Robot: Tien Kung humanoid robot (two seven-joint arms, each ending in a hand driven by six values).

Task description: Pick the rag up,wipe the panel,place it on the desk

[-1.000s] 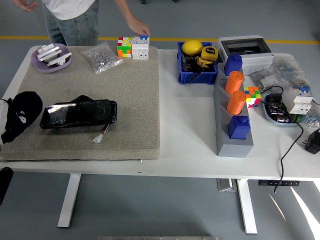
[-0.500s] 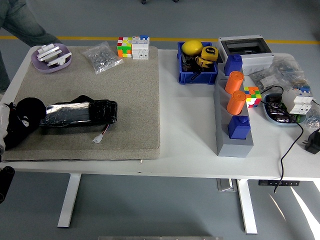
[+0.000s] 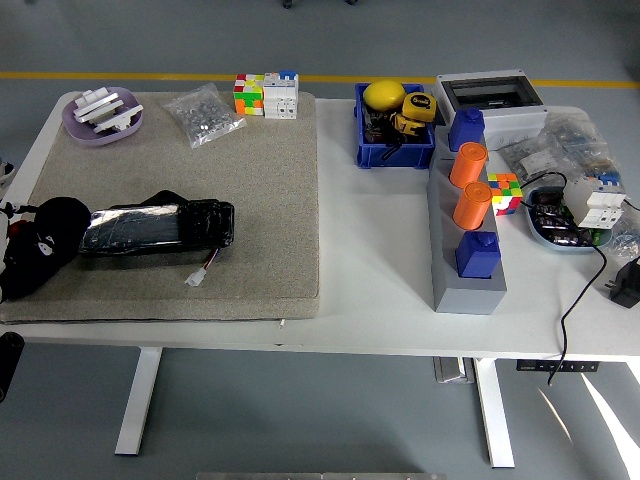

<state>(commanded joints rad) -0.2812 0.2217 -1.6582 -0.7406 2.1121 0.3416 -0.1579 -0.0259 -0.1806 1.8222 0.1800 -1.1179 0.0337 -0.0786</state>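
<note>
Grey floor with a yellow line runs behind your white table [image 3: 380, 300] in the head view, the only view you have.

- Tan mat [image 3: 180, 200]: covers the table's left half.
- Black rag [image 3: 45, 245]: bunched at the mat's left edge, against the left end of the panel.
- Panel [image 3: 158, 227]: long, black and glossy, lying flat on the mat; a small white plug [image 3: 197, 276] on a wire lies just in front of it.
- Left hand [image 3: 8, 262]: only a sliver shows at the picture's left edge, at the rag; you cannot tell whether its fingers grip the rag.
- Right hand: none to be seen.
- Purple dish [image 3: 102, 113] with white parts: mat's far left corner.
- Clear bag [image 3: 203, 113] of small metal pieces: beside the dish.
- Puzzle cubes [image 3: 266, 94]: far edge of the mat.
- Blue bin [image 3: 394, 135]: holds a yellow ball and a tape measure.
- Grey rack [image 3: 468, 275]: carries two blue blocks and two orange cups [image 3: 468, 165].
- Grey box [image 3: 490, 95]: far right.
- Black cable [image 3: 580, 290]: trails off the table's front edge.
</note>
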